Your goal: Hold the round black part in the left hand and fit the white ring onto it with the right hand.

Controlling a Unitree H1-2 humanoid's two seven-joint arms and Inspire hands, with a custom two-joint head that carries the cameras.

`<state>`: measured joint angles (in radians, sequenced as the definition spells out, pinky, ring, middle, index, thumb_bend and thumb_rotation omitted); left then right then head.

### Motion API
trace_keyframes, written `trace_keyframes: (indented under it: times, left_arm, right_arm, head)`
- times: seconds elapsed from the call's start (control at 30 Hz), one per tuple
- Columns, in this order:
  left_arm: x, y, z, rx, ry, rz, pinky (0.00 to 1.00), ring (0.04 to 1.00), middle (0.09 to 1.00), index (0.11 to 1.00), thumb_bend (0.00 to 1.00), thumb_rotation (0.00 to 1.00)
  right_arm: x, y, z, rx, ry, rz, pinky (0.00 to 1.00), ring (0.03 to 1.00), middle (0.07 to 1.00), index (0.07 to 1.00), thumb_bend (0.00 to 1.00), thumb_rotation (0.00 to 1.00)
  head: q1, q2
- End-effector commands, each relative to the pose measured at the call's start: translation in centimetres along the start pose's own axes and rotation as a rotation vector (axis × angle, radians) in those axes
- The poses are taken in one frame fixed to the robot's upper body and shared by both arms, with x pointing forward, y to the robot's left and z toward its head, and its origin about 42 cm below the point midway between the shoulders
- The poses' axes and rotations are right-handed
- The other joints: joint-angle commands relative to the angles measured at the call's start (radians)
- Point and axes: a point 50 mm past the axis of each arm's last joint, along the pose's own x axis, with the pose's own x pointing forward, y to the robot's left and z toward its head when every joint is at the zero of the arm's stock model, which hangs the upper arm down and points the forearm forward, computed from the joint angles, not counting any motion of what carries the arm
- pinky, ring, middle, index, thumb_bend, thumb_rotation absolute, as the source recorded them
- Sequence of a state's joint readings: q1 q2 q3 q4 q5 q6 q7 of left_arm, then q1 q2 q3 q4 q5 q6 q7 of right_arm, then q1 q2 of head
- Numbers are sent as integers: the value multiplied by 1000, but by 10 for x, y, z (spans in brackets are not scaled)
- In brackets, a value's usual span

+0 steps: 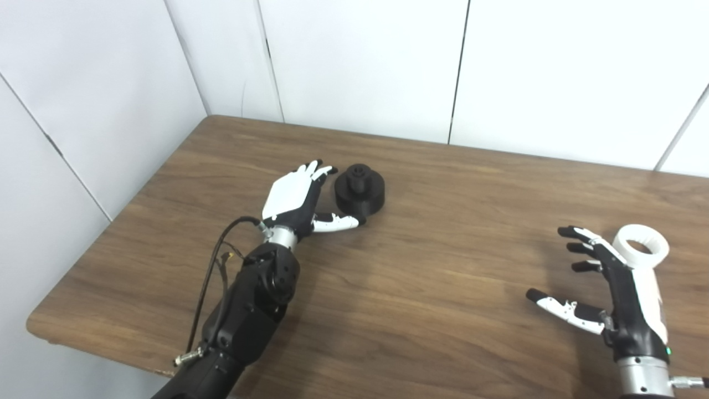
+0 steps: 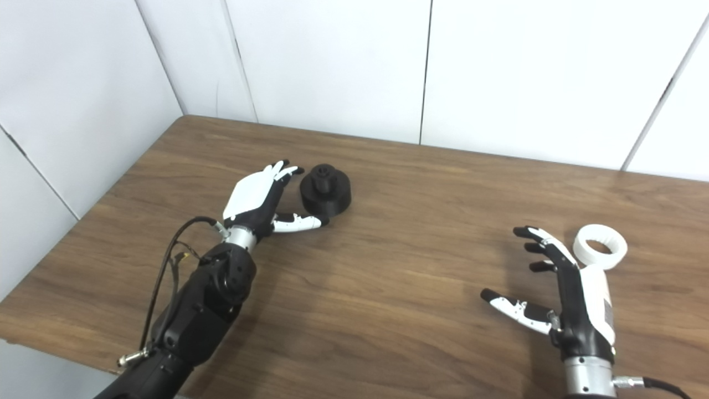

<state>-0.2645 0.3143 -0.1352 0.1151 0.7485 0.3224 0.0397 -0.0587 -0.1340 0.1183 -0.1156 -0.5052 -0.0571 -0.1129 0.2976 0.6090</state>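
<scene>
Left fingers: spread apart and holding nothing; the fingertips [image 1: 318,168] reach to just beside the round black part, and the thumb lies low on the wood with its tip at the part's near edge. Whether any of them touches it I cannot tell.
Left hand [image 1: 293,202]: set to the left of the black part, palm turned toward it, cupping around it but not closed.
Black part [image 1: 360,191]: sits flat on the table [image 1: 432,288], upright, its small raised hub pointing up, toward the far left of the tabletop.
Right fingers: spread and slightly curled, holding nothing; they point left across the table, with the thumb out to the left.
Right hand [image 2: 576,299]: hangs near the right edge, just beside the white ring and to its near-left; no contact shows.
White ring [image 2: 600,246]: lies flat on the wood with its hole up, well apart from the black part.
Done so far: only the approach, by my reading; each hand is next to its own piece.
Left to do: grasp and lift the black part, pick up the ring, bring the two together, and seat the ring over the part.
</scene>
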Motion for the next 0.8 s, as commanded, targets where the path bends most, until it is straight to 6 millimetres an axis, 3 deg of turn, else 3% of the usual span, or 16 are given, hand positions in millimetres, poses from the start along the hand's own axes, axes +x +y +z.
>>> trace_keyframes:
  times: [0.0,0.77]
  left_arm:
    - [18,21,11,37,-38,89,1000,1000,1000,884,1000,556]
    - [32,10,23,86,-32,92,1000,1000,1000,905,1000,539]
  right_arm:
    - [8,-10,13,4,-63,-39,616,753,832,759,742,39]
    - [4,-17,10,-19,-67,-53,625,756,822,730,749,39]
  head:
    - [1,1]
    - [-11,3]
